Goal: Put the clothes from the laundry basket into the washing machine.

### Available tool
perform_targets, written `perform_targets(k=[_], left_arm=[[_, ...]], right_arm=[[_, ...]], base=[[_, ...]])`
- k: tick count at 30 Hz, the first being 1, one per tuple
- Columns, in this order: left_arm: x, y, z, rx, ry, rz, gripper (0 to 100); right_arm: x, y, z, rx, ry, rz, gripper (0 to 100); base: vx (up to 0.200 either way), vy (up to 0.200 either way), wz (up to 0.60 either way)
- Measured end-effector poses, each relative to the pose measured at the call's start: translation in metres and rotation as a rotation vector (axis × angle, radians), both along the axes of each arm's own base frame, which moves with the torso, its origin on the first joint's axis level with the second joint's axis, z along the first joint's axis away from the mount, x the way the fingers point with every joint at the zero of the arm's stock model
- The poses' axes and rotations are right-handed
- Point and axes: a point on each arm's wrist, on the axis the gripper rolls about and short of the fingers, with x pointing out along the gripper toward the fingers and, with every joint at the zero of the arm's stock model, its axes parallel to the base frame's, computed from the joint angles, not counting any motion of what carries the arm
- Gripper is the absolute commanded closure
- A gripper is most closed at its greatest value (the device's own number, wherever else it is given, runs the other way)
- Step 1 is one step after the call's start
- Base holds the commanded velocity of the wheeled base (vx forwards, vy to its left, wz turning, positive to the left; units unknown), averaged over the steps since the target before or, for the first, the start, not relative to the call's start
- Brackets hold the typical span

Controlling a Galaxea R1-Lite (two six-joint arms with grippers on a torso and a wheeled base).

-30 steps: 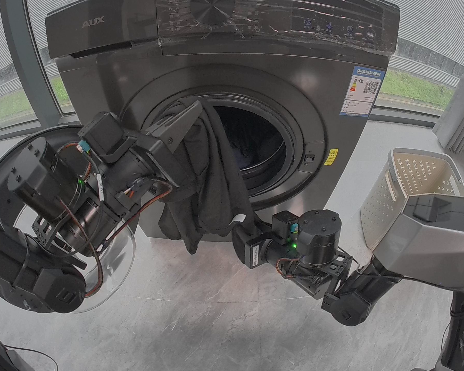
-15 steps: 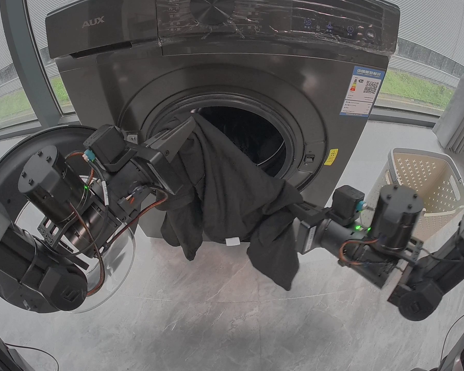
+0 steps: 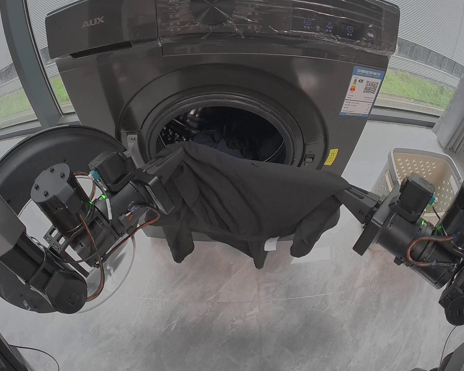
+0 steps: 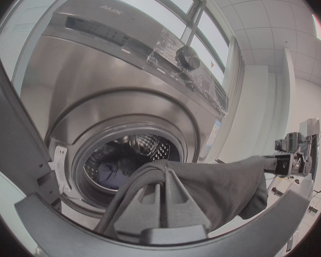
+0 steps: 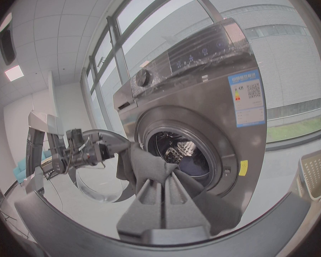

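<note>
A dark grey garment (image 3: pixel 252 191) hangs stretched between both grippers, in front of and just below the washing machine's open drum (image 3: pixel 227 135). My left gripper (image 3: pixel 165 162) is shut on its left end; the same left gripper (image 4: pixel 161 168) shows pinching the cloth (image 4: pixel 217 186). My right gripper (image 3: pixel 348 190) is shut on the right end; that right gripper (image 5: pixel 164 175) clamps a fold of the garment (image 5: pixel 142 165). A sleeve and a white tag (image 3: pixel 270 243) dangle below. Dark and blue clothes (image 3: pixel 227 140) lie inside the drum. The laundry basket (image 3: pixel 423 173) stands at the right.
The washing machine (image 3: pixel 232 68) fills the back. Its round door (image 3: pixel 46 155) is swung open to the left, behind my left arm. Pale tiled floor (image 3: pixel 216 310) lies in front. Windows run behind the machine.
The right gripper has pulled its end of the garment far to the right and upward, spreading it flat. The left gripper has dropped lower and drawn back from the drum opening.
</note>
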Motion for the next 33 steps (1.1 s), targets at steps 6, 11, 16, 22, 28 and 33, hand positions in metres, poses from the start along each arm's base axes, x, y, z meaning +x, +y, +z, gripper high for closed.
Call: perform_targets(k=[6,11,16,22,28,33], left_arm=[[-0.003,0.002,-0.018,0.036,0.063,-0.004,100],[-0.003,0.0,-0.031,0.063,0.109,-0.016,100],[-0.002,-0.001,-0.044,0.086,0.15,-0.029,0],[-0.002,-0.003,-0.068,0.131,0.231,-0.045,0],[-0.003,-0.005,-0.108,0.222,0.352,-0.054,0],[-0.006,-0.01,-0.123,0.271,0.382,-0.072,0]], right_arm=[[0.002,-0.002,0.014,0.039,-0.049,-0.011,100],[0.004,-0.002,0.019,0.053,-0.065,-0.02,100],[0.004,-0.002,0.022,0.06,-0.074,-0.021,100],[0.003,-0.001,0.024,0.064,-0.078,-0.016,100],[0.003,0.0,0.024,0.069,-0.077,-0.027,100],[0.004,0.004,0.027,0.092,-0.072,-0.077,100]], base=[[0.0,0.0,0.0],[0.0,0.0,0.0],[0.0,0.0,0.0],[0.0,0.0,0.0],[0.0,0.0,0.0],[0.0,0.0,0.0]])
